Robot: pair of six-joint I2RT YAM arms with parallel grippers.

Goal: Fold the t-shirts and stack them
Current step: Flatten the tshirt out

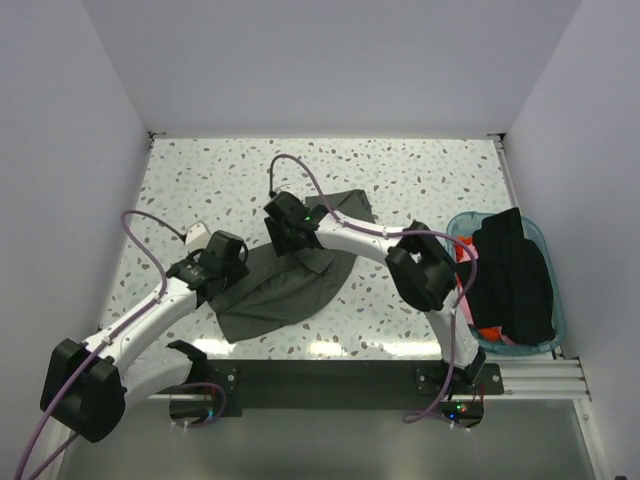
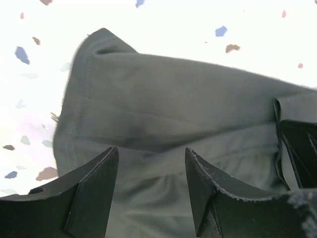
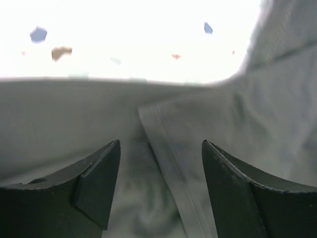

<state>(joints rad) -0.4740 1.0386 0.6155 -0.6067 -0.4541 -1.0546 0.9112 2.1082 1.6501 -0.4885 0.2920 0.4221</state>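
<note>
Two grippers, both mine, are working over one dark grey-green t-shirt (image 1: pixel 285 290), which is lying rumpled on the speckled table (image 1: pixel 420 180) just ahead of my arm bases, with one corner reaching toward the far side. Item one: my left gripper (image 1: pixel 222 262) is sitting low at the shirt's left edge. In the left wrist view its jaws are standing moderately apart, and a stitched hem and a soft fold of the cloth are lying beyond and beneath the gap. They are not closing on anything that I can see. Item two: my right gripper (image 1: pixel 288 228) is reaching across to the shirt's upper middle. In the right wrist view its jaws are standing wider apart, and a folded hem edge is running up between them without touching either side. Item three: a teal tub (image 1: pixel 557 305) is resting at the right edge of the table, well apart from the spread shirt. It is holding a black t-shirt (image 1: pixel 515 275) heaped on top and a red-orange t-shirt (image 1: pixel 488 332) peeking out underneath.
</note>
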